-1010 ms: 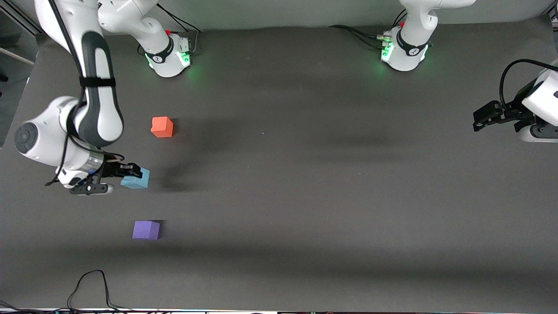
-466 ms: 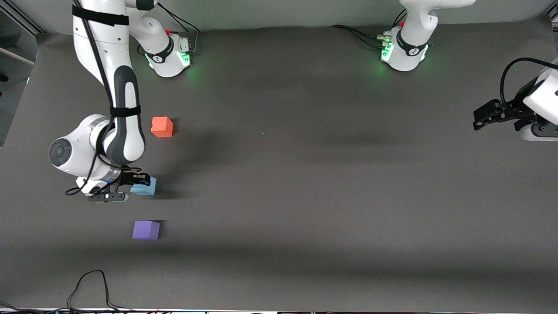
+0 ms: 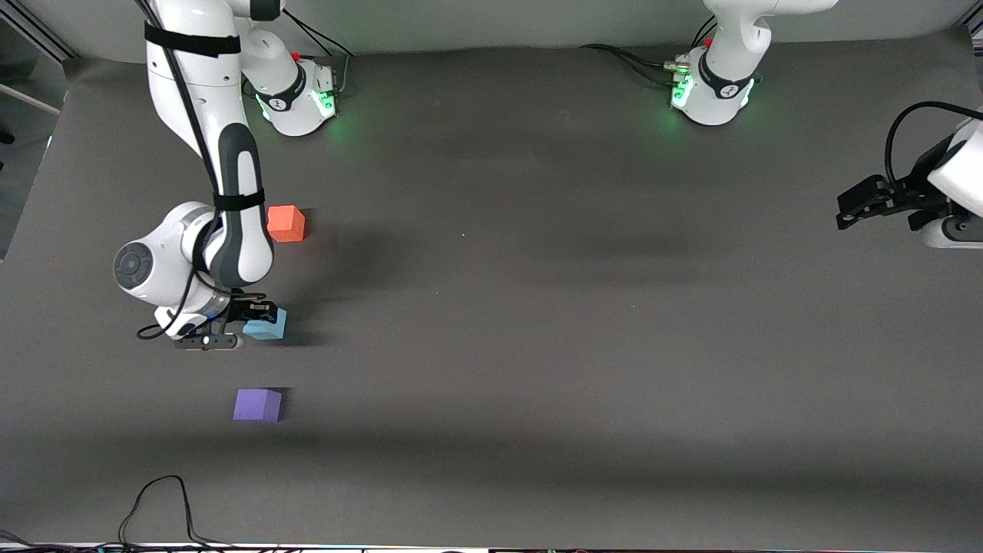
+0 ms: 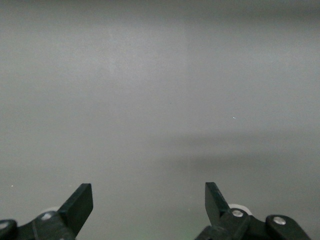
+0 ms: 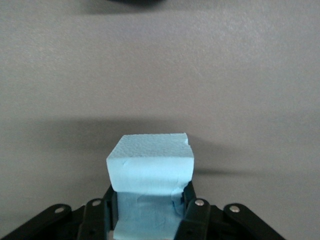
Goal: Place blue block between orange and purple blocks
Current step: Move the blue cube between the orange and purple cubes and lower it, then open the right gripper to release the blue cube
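My right gripper (image 3: 259,318) is shut on the light blue block (image 3: 267,325), low over the dark mat; whether the block touches the mat I cannot tell. The orange block (image 3: 286,223) lies on the mat closer to the robots' bases, and the purple block (image 3: 257,405) sits nearer to the front camera. In the right wrist view the blue block (image 5: 150,165) is pinched between the black fingers (image 5: 187,199) of my right gripper (image 5: 149,200), a nick on its top edge. My left gripper (image 3: 856,206) waits open at the left arm's end; in its wrist view the left gripper (image 4: 148,192) has only bare mat between its fingers.
The two arm bases (image 3: 296,100) (image 3: 710,92) stand along the table's edge by the robots. A black cable (image 3: 161,499) loops onto the mat at the edge nearest the front camera, on the right arm's end.
My right arm has carried the blue block a short way toward the left arm's end, bringing it more in line with the orange and purple blocks. The left arm has barely moved.
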### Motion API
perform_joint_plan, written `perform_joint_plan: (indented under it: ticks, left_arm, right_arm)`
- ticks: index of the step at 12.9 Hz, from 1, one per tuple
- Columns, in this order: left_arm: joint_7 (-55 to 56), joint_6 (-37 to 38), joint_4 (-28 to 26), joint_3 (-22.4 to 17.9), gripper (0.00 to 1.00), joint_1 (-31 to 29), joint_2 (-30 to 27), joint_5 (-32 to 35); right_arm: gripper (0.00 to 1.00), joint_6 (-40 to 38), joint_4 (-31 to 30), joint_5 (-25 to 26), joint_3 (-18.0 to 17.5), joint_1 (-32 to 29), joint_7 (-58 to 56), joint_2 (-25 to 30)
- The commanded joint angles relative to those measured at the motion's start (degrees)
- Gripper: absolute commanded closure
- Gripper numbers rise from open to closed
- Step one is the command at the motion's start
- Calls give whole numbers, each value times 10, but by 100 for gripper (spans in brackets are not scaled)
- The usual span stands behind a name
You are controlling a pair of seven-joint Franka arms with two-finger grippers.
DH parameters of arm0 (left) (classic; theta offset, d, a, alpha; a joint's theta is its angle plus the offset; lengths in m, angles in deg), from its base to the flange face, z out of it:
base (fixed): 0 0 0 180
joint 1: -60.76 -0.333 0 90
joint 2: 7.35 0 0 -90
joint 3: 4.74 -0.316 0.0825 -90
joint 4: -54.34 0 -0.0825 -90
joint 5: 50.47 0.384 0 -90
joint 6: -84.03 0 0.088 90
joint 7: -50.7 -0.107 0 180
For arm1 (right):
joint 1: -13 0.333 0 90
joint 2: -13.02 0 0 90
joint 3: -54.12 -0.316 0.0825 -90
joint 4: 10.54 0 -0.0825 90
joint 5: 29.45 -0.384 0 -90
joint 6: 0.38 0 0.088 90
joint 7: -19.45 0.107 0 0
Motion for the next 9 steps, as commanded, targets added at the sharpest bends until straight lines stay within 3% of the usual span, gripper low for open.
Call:
perform_joint_plan:
  ticks: [1,6,8,9]
  left_arm:
    - [-10,5,-3,-8,0,-3,-11,-17]
    - [-10,6,0,-11,0,-3,-10,-19]
    - [-10,10,1,-17,0,-3,-10,-19]
    - [-11,11,1,-23,0,-3,-11,-18]
  right_arm:
    - [49,19,-45,-20,0,19,-20,10]
    - [39,19,-52,-20,1,28,-13,12]
    - [25,17,-52,-20,1,28,-12,15]
    - [7,15,-52,-20,2,29,-11,17]
